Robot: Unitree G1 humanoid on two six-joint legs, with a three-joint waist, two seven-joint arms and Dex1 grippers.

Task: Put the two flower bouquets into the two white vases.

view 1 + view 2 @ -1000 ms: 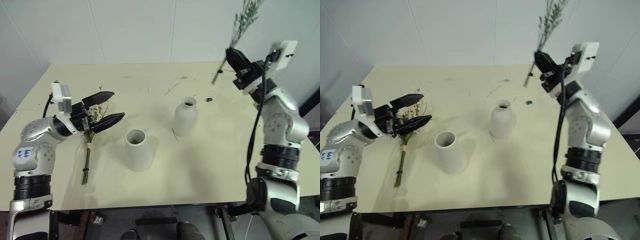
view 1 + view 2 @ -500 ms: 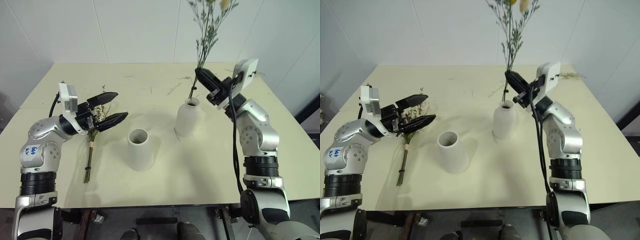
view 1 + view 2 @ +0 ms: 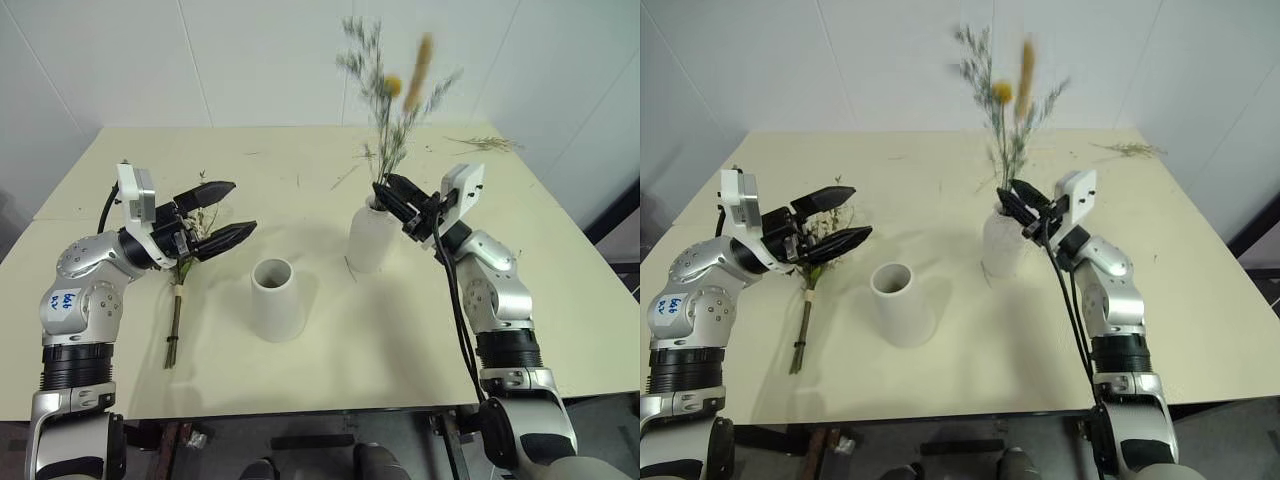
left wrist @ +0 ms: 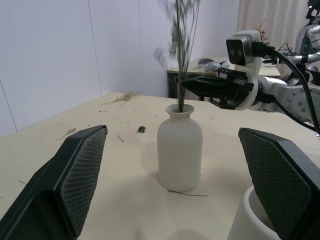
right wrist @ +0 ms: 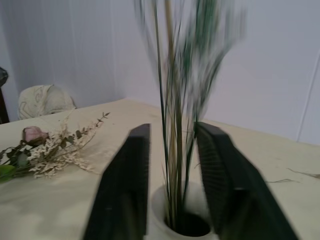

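Note:
The thin sprig bunch [image 3: 386, 112] with its yellow ball flower stands upright, its stems in the mouth of the narrow-necked white vase [image 3: 369, 240]. My right gripper [image 3: 384, 190] sits just above the vase's neck, open. Its fingers [image 5: 127, 185] flank the stems with small gaps on both sides. The wide-mouthed white vase [image 3: 277, 300] stands empty to the left. The rose bouquet [image 3: 178, 300] lies flat on the table further left. My left gripper [image 3: 240, 207] hovers wide open above its flower end, holding nothing.
Loose dried twigs [image 3: 485, 143] lie at the cream table's [image 3: 400, 340] back right, with more bits along the far edge. A small dark green thing [image 4: 142, 129] lies behind the narrow-necked vase. A white wall stands behind the table.
My right gripper came down and leftward with the sprig bunch, whose stems went into the narrow-necked vase. Its jaws have parted from the stems. The left arm stayed still.

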